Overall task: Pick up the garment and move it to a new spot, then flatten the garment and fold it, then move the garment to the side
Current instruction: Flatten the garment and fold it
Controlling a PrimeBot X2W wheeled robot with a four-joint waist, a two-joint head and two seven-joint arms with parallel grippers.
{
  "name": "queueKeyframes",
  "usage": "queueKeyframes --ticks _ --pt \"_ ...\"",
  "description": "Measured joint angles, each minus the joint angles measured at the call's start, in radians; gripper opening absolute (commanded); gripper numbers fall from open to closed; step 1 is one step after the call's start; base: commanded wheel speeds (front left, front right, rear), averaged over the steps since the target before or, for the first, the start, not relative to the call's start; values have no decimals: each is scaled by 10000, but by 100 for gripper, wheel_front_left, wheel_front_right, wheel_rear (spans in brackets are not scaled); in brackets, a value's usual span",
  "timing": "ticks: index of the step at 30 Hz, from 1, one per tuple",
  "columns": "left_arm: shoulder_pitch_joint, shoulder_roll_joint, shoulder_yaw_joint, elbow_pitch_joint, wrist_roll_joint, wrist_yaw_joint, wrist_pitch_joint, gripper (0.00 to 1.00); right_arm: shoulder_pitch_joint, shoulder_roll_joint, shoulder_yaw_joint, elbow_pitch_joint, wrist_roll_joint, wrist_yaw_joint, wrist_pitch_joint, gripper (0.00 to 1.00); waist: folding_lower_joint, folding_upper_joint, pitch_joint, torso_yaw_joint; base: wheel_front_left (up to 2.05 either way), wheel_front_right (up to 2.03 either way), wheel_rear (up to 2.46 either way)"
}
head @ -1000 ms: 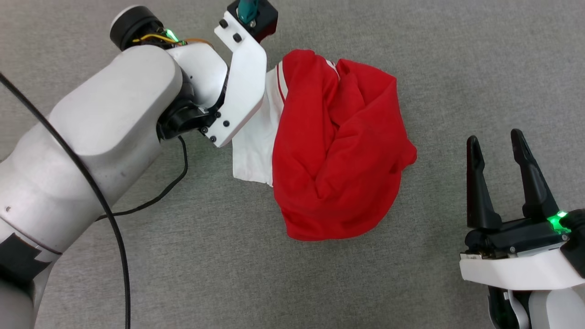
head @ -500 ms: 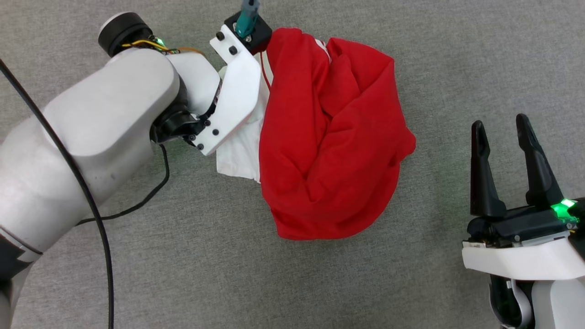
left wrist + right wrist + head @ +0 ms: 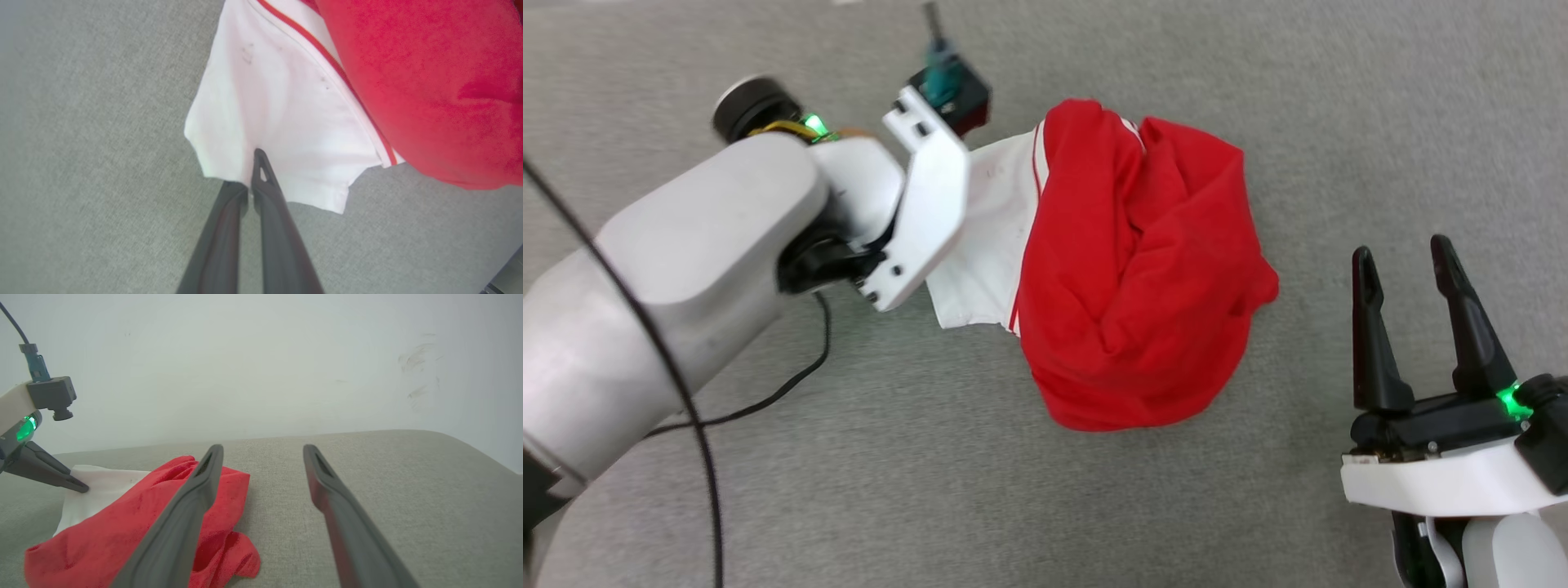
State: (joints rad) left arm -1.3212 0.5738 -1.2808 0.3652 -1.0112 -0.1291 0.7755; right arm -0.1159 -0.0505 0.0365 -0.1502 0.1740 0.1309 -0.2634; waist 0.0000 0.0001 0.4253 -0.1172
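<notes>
Hidden by the garment [image 3: 408, 81]
We lose one left gripper [image 3: 250, 173] fingertip under its white sleeve [image 3: 278, 102]; its red bulk overruns the wrist view.

left arm [image 3: 703, 245] reaches forward from the lower left, wrist bent downward. left gripper [image 3: 250, 173] points down, jaws pinched together on the white sleeve edge of the garment [image 3: 286, 102]. right gripper [image 3: 1403, 249] sits at lower right, fingers pointing up, jaws spread apart, holding nothing.
</notes>
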Motion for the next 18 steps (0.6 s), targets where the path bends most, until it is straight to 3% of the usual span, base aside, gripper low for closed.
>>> queueKeyframes --ticks 11,18 --pt "1431 1793 -8 677 -775 -2 -807 0 441 0 -12 109 -259 0 0 100 0 0 -917 973 0 0 0" --pt "2305 2406 29 1398 -1108 65 -1166 0 554 0 12 209 -314 0 0 100 0 0 -1032 1040 0 0 0"
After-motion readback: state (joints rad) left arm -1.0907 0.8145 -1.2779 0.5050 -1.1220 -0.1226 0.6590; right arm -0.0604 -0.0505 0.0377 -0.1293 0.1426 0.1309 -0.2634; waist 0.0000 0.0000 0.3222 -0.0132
